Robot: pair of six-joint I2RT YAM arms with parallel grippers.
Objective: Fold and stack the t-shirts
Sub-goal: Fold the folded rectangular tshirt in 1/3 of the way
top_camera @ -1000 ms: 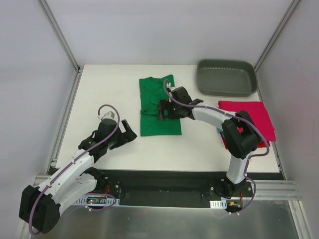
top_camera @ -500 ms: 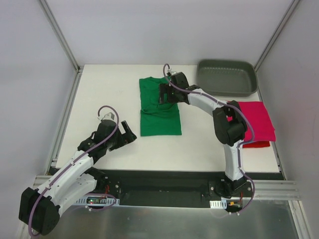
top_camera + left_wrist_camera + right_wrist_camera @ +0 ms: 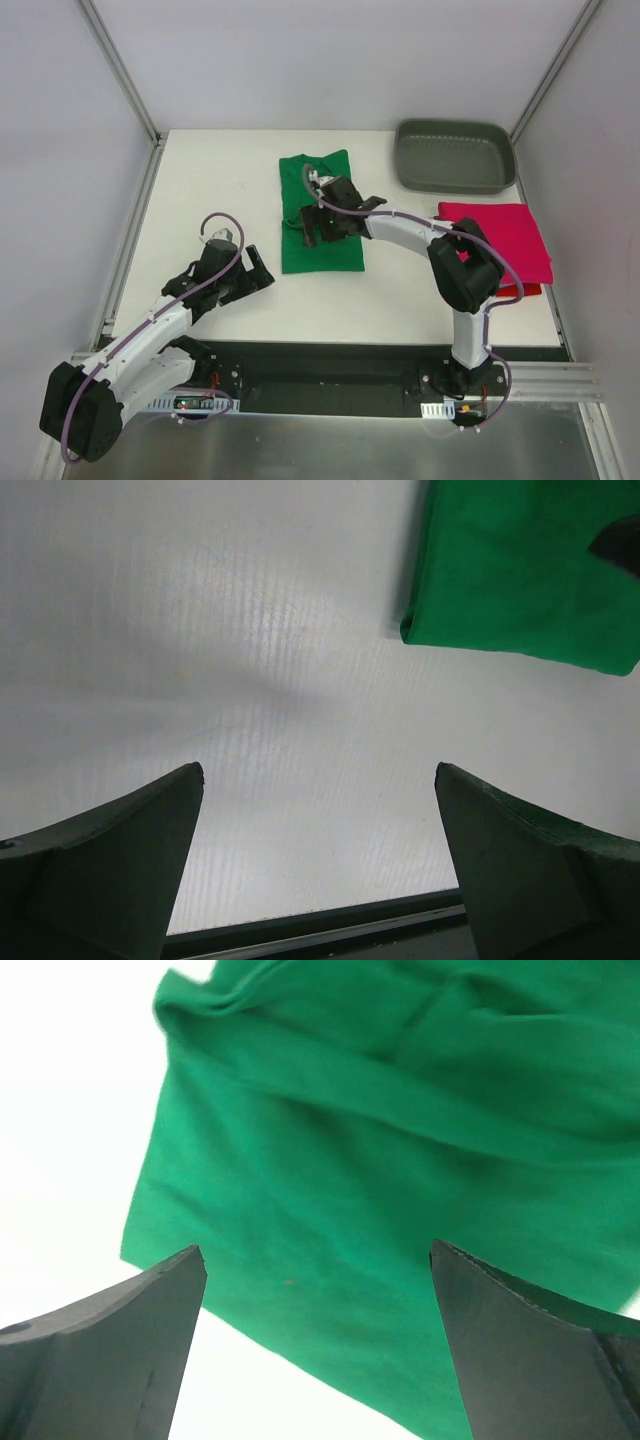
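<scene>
1. The right gripper stands with its jaws spread wide and nothing between them. It is over the left middle of the bright green cloth t-shirt.
2. In the right wrist view, the right gripper frames the green t-shirt, with creased folds at the far side and a flat near part. Whether the fingertips touch the cloth cannot be told.
3. The left gripper is also wide open and holds nothing. It is above the bare white bench.
4. The green t-shirt lies as a long rectangle at the middle of the bench. Its near left corner is just right of and beyond the left gripper, and apart from it.
5. In the left wrist view, that corner of the green t-shirt shows far right of the left gripper.
6. A folded crimson-pink t-shirt lies flat at the right edge of the bench. A red cloth edge shows under its near side.
7. A grey plastic tray sits at the far right corner, beyond the crimson-pink t-shirt, with its inner floor in plain view.
</scene>
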